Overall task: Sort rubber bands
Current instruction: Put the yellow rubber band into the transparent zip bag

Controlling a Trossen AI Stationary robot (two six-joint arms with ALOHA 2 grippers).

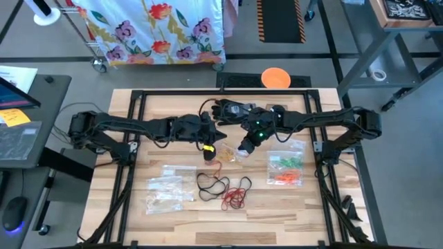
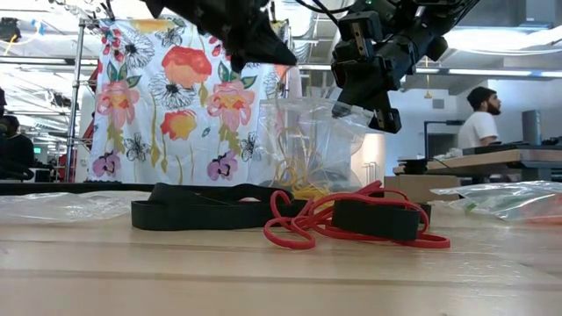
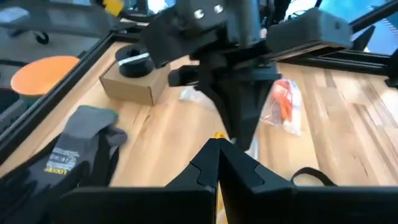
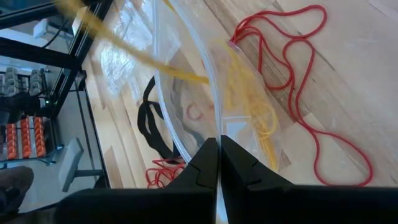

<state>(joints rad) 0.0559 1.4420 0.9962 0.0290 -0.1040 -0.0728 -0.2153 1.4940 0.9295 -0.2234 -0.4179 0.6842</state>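
Right tool (image 4: pixel 217 146) clenched on rim of clear bag (image 2: pixel 307 145) of yellow bands (image 4: pixel 255 109), lifted over the counter (image 1: pixel 173 221). Left tool (image 1: pixel 220 136) clenched on a yellow band (image 1: pixel 208 148) beside it. Judgement: hold bag mouth taut; red bands (image 1: pixel 237 196), black bands (image 1: pixel 211 184) wait below

both arms reach inward over mid-table, left end effector (image 1: pixel 219 133) and right end effector (image 1: pixel 243 150) closed, near each other.

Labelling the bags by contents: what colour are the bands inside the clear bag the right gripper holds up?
Yellow bands, clearest in the right wrist view.
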